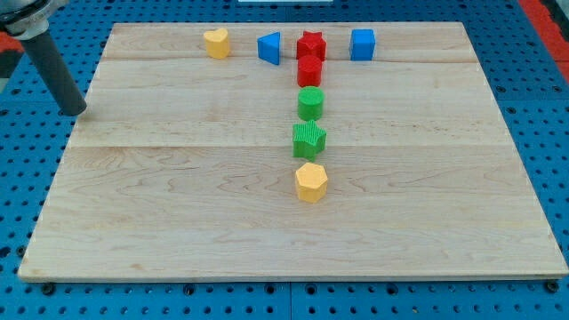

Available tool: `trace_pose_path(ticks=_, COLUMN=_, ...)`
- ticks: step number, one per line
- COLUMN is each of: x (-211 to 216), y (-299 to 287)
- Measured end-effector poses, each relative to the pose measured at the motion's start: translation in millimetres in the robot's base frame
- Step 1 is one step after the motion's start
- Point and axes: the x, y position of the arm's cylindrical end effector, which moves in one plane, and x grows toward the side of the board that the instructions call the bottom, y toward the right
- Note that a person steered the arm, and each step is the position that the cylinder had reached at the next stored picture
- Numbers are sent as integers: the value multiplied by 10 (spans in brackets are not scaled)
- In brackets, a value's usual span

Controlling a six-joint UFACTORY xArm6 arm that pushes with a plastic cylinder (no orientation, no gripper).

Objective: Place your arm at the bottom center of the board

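My tip [75,112] is at the view's left, just off the left edge of the wooden board [178,213], far from every block. A column of blocks runs down the board's middle: a red star [311,44], a red cylinder [308,71], a green cylinder [310,103], a green star [308,139] and a yellow hexagon [311,181]. Along the view's top stand a yellow heart-shaped block [216,42], a blue triangle [268,47] and a blue cube [362,44].
The board lies on a blue perforated table [542,107] that shows on all sides. A red patch [551,13] shows at the top right corner.
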Motion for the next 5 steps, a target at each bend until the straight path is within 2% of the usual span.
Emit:
trace_pose_path(ticks=1, x=7, y=-19)
trace_pose_path(ticks=2, x=357, y=-13)
trace_pose_path(ticks=4, x=1971, y=1882)
trace_pose_path(ticks=5, x=2361, y=2422)
